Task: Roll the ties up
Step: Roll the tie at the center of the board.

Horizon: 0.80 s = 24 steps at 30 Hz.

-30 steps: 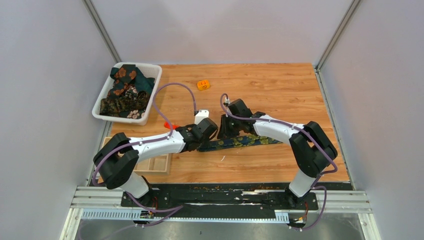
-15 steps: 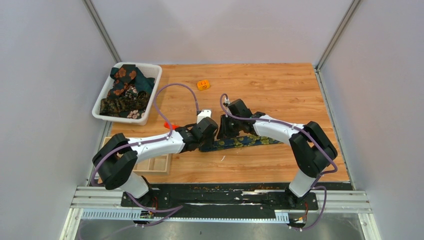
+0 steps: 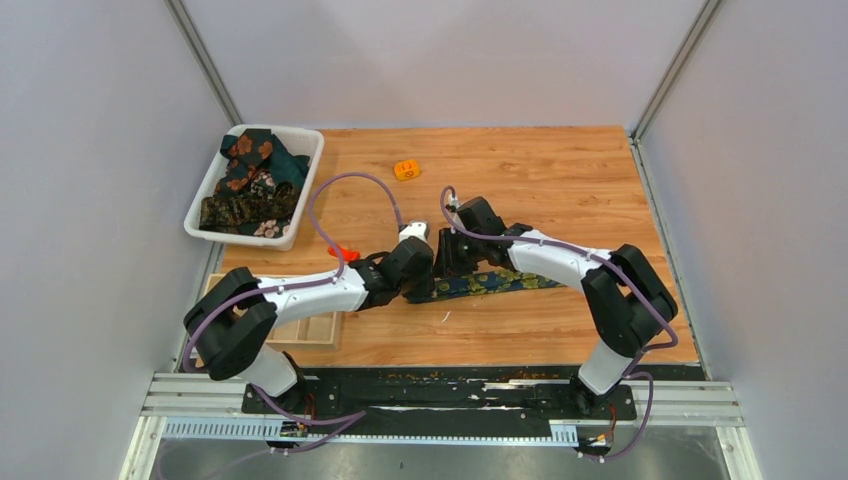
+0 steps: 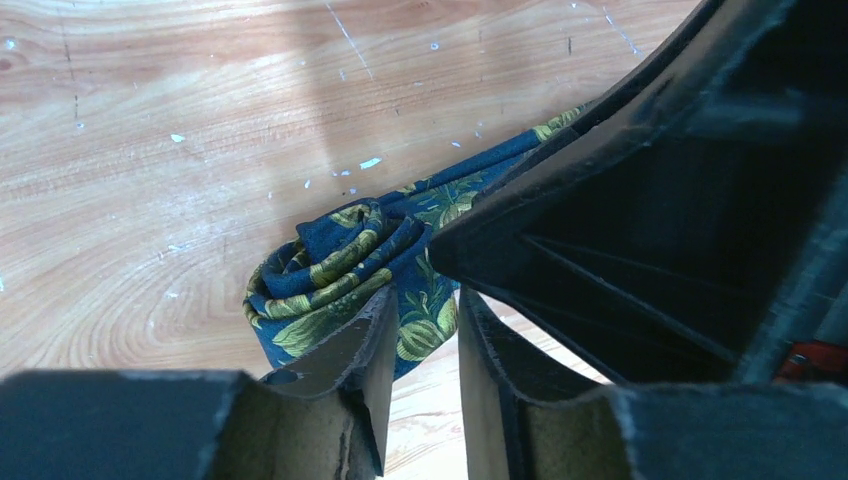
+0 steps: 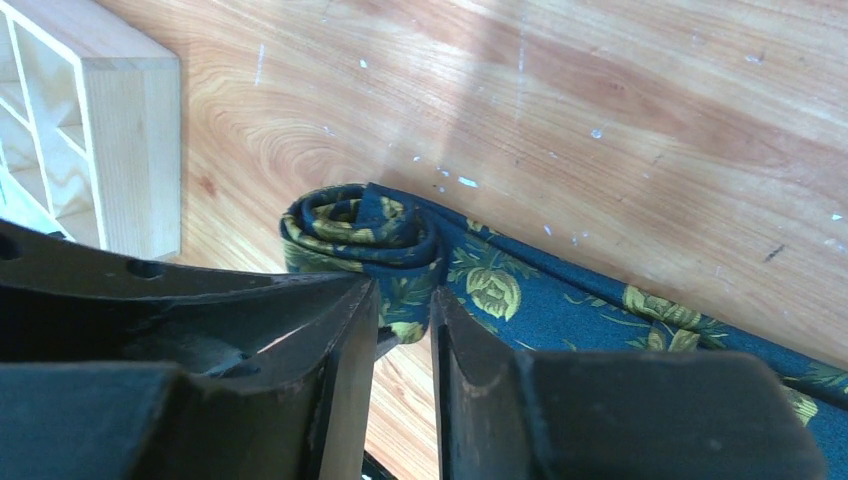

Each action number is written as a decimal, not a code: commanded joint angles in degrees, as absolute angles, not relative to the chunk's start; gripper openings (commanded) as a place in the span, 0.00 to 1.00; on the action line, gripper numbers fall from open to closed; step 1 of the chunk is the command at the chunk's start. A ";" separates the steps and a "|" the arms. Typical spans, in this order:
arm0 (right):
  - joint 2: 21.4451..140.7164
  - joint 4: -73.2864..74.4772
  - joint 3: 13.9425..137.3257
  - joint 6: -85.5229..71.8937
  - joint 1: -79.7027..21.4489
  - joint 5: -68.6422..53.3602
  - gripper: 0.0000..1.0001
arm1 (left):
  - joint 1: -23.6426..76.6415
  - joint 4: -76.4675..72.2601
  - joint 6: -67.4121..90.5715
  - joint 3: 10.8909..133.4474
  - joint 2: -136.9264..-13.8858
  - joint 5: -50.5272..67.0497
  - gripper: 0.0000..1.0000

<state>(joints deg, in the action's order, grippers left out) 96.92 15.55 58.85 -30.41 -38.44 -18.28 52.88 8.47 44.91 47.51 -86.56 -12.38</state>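
Observation:
A navy tie (image 3: 490, 283) with yellow-green flowers lies across the middle of the table. Its left end is wound into a small roll (image 4: 320, 270), which also shows in the right wrist view (image 5: 350, 225). My left gripper (image 4: 425, 300) reaches the roll from the left, its fingers a narrow gap apart and not yet closed on the roll's outer fabric. My right gripper (image 5: 403, 295) comes from the other side and has its fingers part open at the roll, not holding the fabric. In the top view the left gripper (image 3: 422, 262) and right gripper (image 3: 447, 262) meet over the roll and hide it.
A white bin (image 3: 305, 185) at the back left holds more dark floral ties (image 3: 250, 180). An orange piece (image 3: 406, 169) lies behind the grippers and a red piece (image 3: 342, 250) sits by the left forearm. A wooden compartment tray (image 3: 310, 325) is at the near left.
My left wrist has turned and crept slightly right toward the right gripper, and its cable loop has shifted. The right arm and the tie's free length have barely moved.

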 commanded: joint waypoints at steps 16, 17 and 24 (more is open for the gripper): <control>98.89 7.86 57.39 -28.39 -38.26 -28.17 0.32 | 50.43 4.84 46.05 43.15 -82.70 -11.52 0.10; 99.48 7.66 57.60 -28.32 -38.25 -28.67 0.33 | 50.33 4.83 46.13 43.08 -82.66 -11.45 0.10; 102.66 6.86 57.89 -28.63 -38.24 -29.44 0.29 | 49.75 4.50 46.44 42.72 -81.85 -10.57 0.10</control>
